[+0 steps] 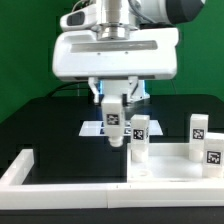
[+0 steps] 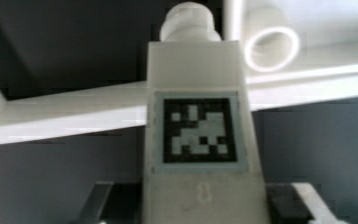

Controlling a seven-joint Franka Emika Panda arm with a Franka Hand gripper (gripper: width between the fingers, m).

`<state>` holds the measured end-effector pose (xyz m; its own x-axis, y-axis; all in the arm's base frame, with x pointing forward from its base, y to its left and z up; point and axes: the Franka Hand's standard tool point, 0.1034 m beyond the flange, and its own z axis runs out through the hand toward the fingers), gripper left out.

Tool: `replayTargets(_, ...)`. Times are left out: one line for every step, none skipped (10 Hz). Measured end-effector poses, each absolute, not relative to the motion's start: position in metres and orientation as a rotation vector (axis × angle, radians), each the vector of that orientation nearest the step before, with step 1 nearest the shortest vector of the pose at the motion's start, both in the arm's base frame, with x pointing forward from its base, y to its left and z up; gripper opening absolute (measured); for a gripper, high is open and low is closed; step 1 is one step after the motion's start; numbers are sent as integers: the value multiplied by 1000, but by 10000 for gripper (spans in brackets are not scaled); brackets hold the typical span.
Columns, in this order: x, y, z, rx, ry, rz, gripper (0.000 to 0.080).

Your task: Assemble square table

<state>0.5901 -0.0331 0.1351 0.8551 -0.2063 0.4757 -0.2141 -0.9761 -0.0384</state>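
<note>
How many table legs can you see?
4. One leg is in the gripper. A second leg stands just to its right in the exterior view. Two more stand at the far right. None seems hidden.

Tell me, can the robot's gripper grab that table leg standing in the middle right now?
Probably not yet. The gripper already looks closed on another leg, so its fingers are full. The standing leg is close beside it with nothing over it.
</note>
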Motion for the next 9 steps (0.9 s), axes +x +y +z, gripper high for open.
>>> replayTargets(602, -12, 138, 3002, -534, 847, 291)
replayTargets(607, -7, 145, 3023, -528, 840, 291)
replayTargets(606, -11, 147, 3016, -538, 849, 291)
replayTargets(605, -10, 144, 3017, -536, 840, 291)
replayTargets(605, -10, 144, 3017, -537, 840, 291)
replayTargets(605, -10, 143, 3010, -556, 850, 291)
replayTargets(605, -6, 138, 2964, -586, 915, 291)
replayTargets(607, -3, 135, 2934, -566, 962, 291)
replayTargets(610, -2, 138, 2894, -577, 1032, 291)
